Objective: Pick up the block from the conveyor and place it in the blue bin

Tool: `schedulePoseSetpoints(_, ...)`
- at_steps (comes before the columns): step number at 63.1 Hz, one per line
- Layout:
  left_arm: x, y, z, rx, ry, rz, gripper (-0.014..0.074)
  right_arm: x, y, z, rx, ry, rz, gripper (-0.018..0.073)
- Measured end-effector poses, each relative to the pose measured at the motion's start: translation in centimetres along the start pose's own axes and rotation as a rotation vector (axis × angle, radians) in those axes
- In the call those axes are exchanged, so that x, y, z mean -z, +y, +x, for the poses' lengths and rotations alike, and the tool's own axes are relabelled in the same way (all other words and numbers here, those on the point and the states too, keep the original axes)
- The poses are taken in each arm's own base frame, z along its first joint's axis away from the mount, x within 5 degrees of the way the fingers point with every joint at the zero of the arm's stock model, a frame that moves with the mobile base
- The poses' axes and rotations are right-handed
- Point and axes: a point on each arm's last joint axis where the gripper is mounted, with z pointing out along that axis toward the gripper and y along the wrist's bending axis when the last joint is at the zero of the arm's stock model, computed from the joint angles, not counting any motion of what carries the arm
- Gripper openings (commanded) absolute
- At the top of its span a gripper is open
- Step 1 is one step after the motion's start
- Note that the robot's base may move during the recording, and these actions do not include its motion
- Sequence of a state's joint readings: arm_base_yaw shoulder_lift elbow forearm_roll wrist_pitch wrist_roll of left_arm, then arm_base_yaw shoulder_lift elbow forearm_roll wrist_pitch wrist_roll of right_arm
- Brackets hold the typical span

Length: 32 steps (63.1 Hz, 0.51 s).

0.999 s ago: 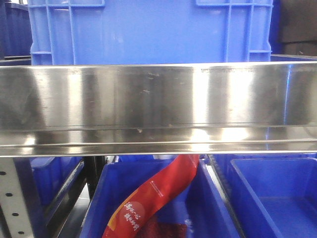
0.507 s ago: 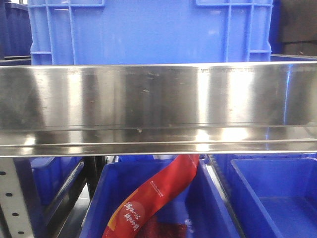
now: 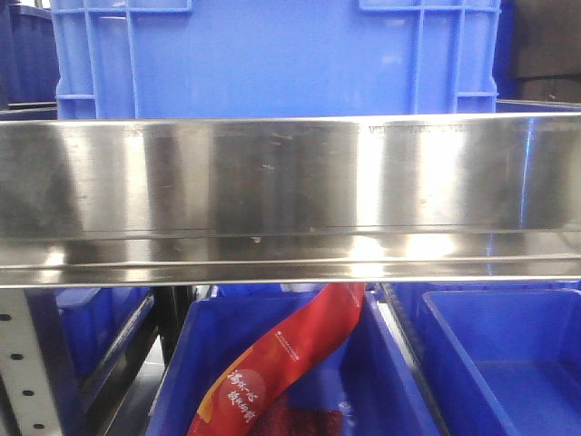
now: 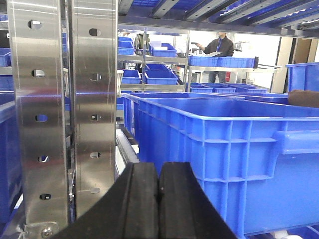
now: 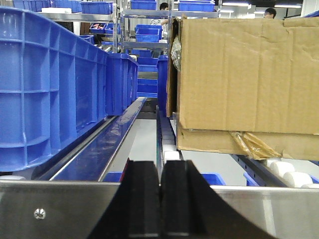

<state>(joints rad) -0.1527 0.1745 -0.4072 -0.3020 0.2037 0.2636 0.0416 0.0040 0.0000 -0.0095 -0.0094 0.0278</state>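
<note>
Bin point(image 4: 234, 149) blue, ribbed, open-topped.

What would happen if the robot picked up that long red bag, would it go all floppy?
Probably floppy: the red bag already bends in a curve as it drapes into the blue bin. It looks like thin, shiny film, so it may be slippery and crinkle when squeezed. Likely light for its size, though what's inside can't be seen.

steel rail point(image 3: 290, 195) | blue crate point(image 3: 272, 54) behind | red pouch point(image 3: 281, 363) in lower bin point(image 3: 172, 381) (partly hidden)
</note>
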Motion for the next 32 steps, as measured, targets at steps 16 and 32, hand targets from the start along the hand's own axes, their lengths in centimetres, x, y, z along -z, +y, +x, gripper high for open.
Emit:
schedulePoseSetpoints(16,-0.1,0.4,3.8,-0.006,0.078,-0.045,-0.0111,0.0,0.0,0.0,0.0,0.0,0.0,-0.0167)
schedulePoseSetpoints(32,1.0,1.3,7.8,-0.02,0.064,-0.182,-0.0111,0.0,0.0,0.0,0.0,-0.002,0.0,-0.0167)
